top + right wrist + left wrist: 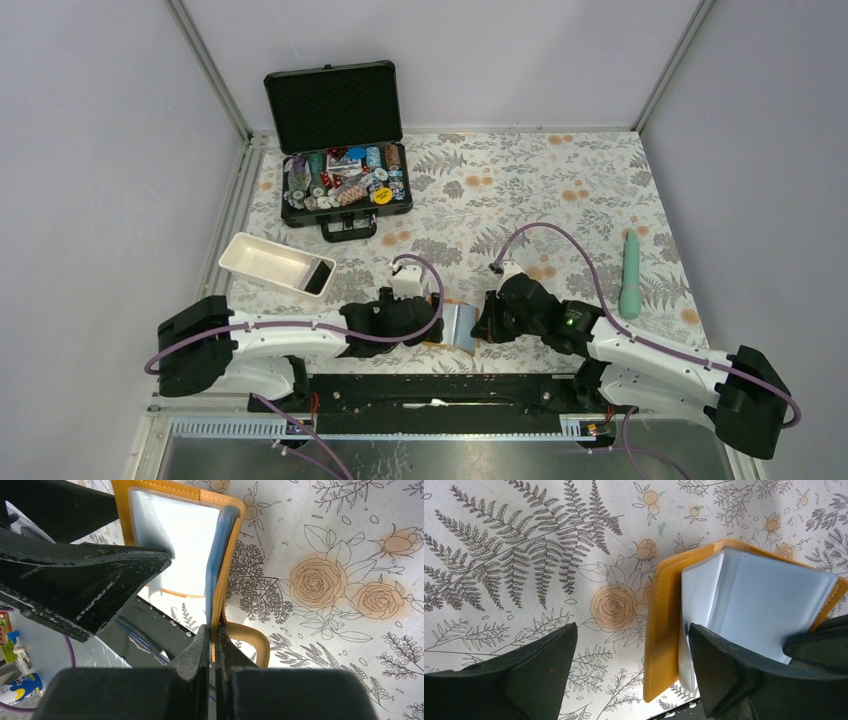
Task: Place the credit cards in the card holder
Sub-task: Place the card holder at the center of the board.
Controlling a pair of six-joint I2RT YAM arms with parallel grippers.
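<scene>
The orange card holder (456,326) lies open near the table's front edge, between my two grippers, with its pale blue-clear sleeves (764,605) showing. My left gripper (633,627) is open; the holder's orange left flap (659,630) sits between its fingers, close to the right finger (719,670). My right gripper (211,630) is shut on the holder's orange edge (231,540), beside the snap tab (252,642). A black credit card (320,277) lies in the white tray (262,258). I cannot make out the pale card.
An open black hard case (345,190) with poker chips stands at the back left. A teal stick-like object (630,275) lies at the right. The left gripper's black fingers (85,580) fill the left of the right wrist view.
</scene>
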